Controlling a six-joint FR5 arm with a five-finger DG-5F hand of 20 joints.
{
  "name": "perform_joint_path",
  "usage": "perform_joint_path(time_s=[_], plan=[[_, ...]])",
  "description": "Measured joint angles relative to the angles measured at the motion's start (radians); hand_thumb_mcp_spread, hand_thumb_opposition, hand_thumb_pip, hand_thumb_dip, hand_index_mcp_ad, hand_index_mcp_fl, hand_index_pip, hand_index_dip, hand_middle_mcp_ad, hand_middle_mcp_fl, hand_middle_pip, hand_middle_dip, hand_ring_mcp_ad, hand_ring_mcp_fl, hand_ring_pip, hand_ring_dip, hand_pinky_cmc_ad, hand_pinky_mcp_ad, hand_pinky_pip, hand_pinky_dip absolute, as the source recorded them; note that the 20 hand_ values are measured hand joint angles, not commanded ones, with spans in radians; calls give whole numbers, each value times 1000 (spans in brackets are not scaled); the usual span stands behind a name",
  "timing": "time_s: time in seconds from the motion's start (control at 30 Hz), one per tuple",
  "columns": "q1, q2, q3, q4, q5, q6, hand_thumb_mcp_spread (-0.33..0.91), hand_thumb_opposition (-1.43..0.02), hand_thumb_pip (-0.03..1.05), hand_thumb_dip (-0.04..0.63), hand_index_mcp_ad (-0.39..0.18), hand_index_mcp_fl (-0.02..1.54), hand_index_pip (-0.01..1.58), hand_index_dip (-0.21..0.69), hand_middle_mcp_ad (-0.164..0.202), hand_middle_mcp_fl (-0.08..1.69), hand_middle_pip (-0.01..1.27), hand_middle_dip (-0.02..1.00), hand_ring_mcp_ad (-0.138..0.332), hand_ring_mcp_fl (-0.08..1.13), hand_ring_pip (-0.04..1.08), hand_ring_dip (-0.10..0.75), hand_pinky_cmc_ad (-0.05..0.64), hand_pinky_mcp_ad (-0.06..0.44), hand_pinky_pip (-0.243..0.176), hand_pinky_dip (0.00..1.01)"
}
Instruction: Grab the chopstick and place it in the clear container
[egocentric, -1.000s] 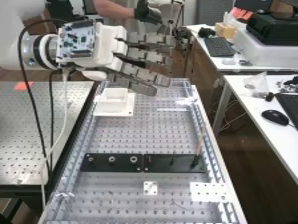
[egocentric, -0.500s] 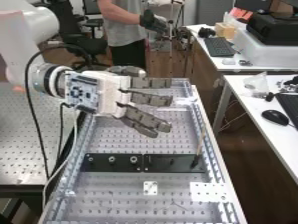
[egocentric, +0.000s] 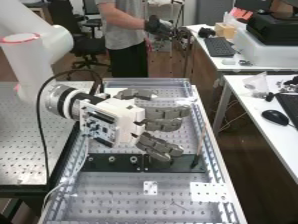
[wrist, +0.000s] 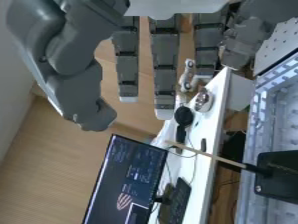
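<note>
Well, the chopstick (egocentric: 201, 142) stands nearly upright, its long axis running up from a dark socket (egocentric: 195, 161) in the black block (egocentric: 174, 164). Its free end points upward, drifting slightly to the high view's right; I can't tell how much of that lean is real. In the wrist view it's a thin, pale stick jutting out of the block.

A second black block (egocentric: 100, 162) with round fittings sits end to end with the first, both on the perforated bench (egocentric: 113, 202). Nearer the camera lie a small white plate (egocentric: 150, 188) and a bigger white plate (egocentric: 208, 192) with holes. Over to the right, a white desk (egocentric: 256, 130) carries a black mouse (egocentric: 275, 117), and an office chair (egocentric: 84, 45) stands on the wooden floor behind the bench. The wrist view takes in a monitor (wrist: 126, 180) and a keyboard (wrist: 178, 200).

The arm (egocentric: 26, 57) comes in from the upper left, with the hand (egocentric: 158, 124) over the bench, left of the chopstick and apart from it. Its fingers reach out fairly straight, loosely spread with gaps between them.
</note>
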Motion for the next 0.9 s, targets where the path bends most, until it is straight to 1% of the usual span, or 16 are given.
perform_joint_path(time_s=[0.03, 0.13, 0.17, 0.23, 0.37, 0.4, 0.5, 0.53, 0.7, 0.8, 0.9], plan=[[-6, -13, 8, 5, -7, 3, 332, -817, 778, 386, -73, 290, 435, 216, 126, 564, 140, 634, 243, 168, 91, 197, 375, 283, -124, 126], [-20, -40, 25, 18, -23, 5, 328, -817, 777, 386, -73, 290, 435, 216, 124, 578, 140, 634, 241, 168, 91, 199, 372, 278, -124, 126], [-27, -51, 33, 25, -30, 5, 346, -817, 777, 386, -73, 290, 435, 216, 126, 579, 140, 634, 246, 168, 91, 201, 379, 278, -126, 126], [-37, -68, 45, 36, -42, 6, 344, -817, 777, 386, -82, 300, 442, 216, 124, 576, 140, 634, 229, 168, 87, 201, 379, 279, -126, 126], [-60, -105, 77, 48, -72, 4, 346, -817, 773, 386, -91, 328, 480, 216, 124, 579, 140, 637, 229, 168, 84, 199, 375, 281, -124, 126], [-63, -110, 82, 49, -76, 2, 346, -817, 771, 386, -91, 323, 485, 220, 124, 579, 141, 641, 227, 168, 84, 199, 375, 278, -124, 126], [-77, -138, 111, 52, -101, -8, 346, -817, 750, 386, -93, 372, 501, 213, 122, 572, 136, 641, 229, 168, 84, 199, 379, 281, -124, 126], [-81, -151, 124, 52, -109, -12, 365, -817, 744, 386, -94, 379, 501, 213, 122, 567, 136, 641, 229, 168, 84, 199, 379, 281, -124, 126], [-93, -199, 171, 50, -133, -20, 360, -817, 742, 386, -94, 375, 496, 202, 126, 593, 134, 641, 230, 168, 84, 199, 365, 278, -122, 126], [-97, -229, 198, 49, -143, -17, 380, -817, 703, 386, -96, 379, 496, 202, 122, 593, 134, 641, 229, 164, 84, 199, 363, 278, -126, 126], [-99, -257, 222, 51, -149, -15, 375, -817, 702, 386, -99, 393, 501, 204, 122, 593, 134, 641, 211, 183, 84, 202, 363, 281, -122, 126]])
